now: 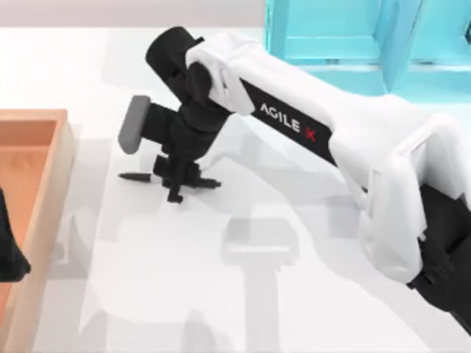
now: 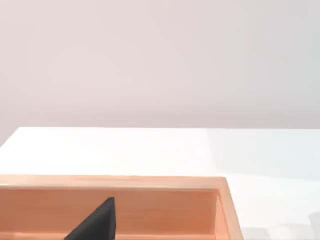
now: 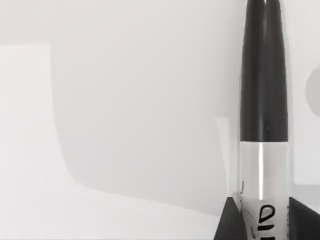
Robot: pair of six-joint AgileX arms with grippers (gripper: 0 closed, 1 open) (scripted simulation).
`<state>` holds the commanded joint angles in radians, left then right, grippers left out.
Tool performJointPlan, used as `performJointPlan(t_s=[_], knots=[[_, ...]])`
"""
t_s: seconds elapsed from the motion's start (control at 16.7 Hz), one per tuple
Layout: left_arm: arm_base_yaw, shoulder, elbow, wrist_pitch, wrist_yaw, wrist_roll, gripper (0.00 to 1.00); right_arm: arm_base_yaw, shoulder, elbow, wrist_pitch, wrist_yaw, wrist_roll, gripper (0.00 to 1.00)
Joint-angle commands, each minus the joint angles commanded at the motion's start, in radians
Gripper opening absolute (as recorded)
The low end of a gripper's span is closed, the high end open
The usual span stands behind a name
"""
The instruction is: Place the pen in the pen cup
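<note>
Right arm reaches from the right edge across the white surface (image 1: 221,294) toward left-centre; right hand (image 1: 176,176) is down at the pen (image 1: 136,176), fingers pressed on either side of its middle, pinching it. In the top view the pen's long axis runs left-right, roughly parallel to the surface's near edge, tapered tip pointing left toward the orange wooden tray (image 1: 44,191), other end poking out right of the hand. Pen sits directly under the hand, at surface level; can't tell if lifted or touching. Right wrist view: pen (image 3: 263,100) seen close, black section extending away from the fingers (image 3: 227,222), silvery-white printed band between them.

Open room: wide bare surface in front of and right of the hand. Tray along the left edge, near the pen tip with a gap between. Turquoise shelf unit (image 1: 353,37) at the far right, behind the arm.

Left hand (image 1: 11,250) parked at the left edge over the tray; left wrist view shows the tray wall (image 2: 150,182) and one dark finger (image 2: 97,222); spread or closed, can't tell.
</note>
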<state>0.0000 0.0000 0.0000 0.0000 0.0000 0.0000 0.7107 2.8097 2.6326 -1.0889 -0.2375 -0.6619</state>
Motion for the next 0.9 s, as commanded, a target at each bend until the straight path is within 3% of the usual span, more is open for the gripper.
performJointPlan(t_s=[0.6,0.9], knots=[[0.0,0.0,0.0,0.0,0.0,0.0,1.0,0.172,-0.549,-0.5,0.0,0.051,0.173,0.0],[0.0,0.0,0.0,0.0,0.0,0.0,1.0,0.217,-0.643,-0.593,-0.005,0.062,0.211,0.0]])
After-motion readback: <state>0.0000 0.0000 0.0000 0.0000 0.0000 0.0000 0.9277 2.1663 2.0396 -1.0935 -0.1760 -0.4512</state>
